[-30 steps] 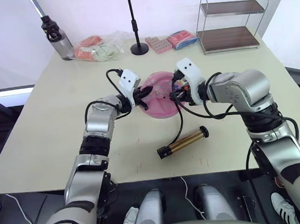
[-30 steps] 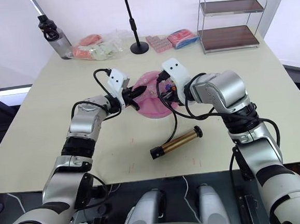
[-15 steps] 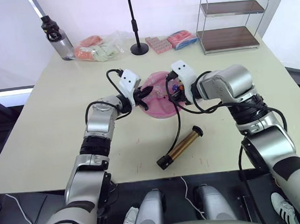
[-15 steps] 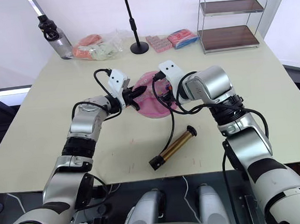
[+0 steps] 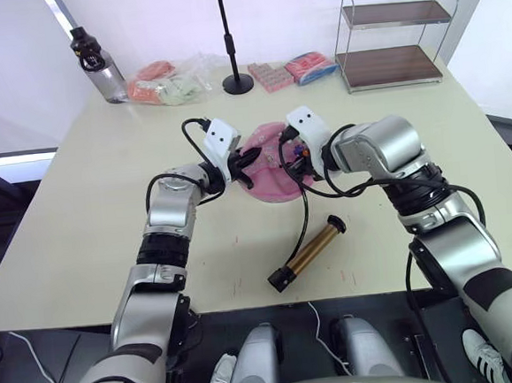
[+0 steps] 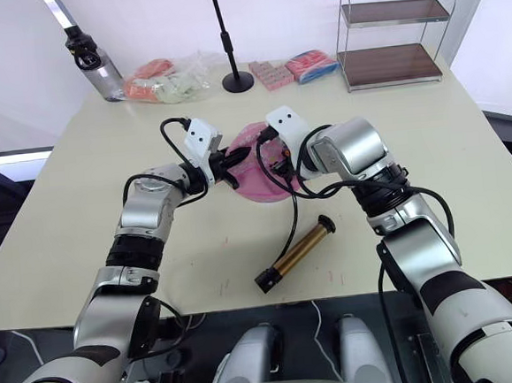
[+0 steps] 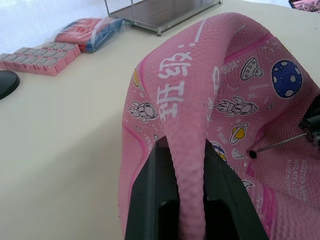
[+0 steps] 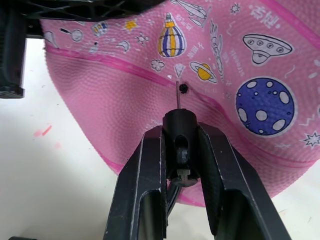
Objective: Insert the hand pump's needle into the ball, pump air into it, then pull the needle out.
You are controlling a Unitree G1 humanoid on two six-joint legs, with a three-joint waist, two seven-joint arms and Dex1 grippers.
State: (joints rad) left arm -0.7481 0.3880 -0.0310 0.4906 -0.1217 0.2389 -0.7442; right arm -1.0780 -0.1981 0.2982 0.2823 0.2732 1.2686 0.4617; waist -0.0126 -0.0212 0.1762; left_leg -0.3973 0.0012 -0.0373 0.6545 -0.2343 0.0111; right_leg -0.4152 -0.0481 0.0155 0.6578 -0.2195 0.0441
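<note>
Flanking the ball [image 5: 272, 168]: bottle [image 5: 95, 64], packets [image 5: 272, 75], wire shelf [image 5: 393, 34].

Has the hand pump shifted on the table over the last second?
Yes. The hand pump swung more upright, its handle end moving toward the robot's left and nearer the ball.

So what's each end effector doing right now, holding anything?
Left end effector: shut on a fold of the deflated pink ball.
Right end effector: shut on the needle's black fitting, tip near the valve.
</note>
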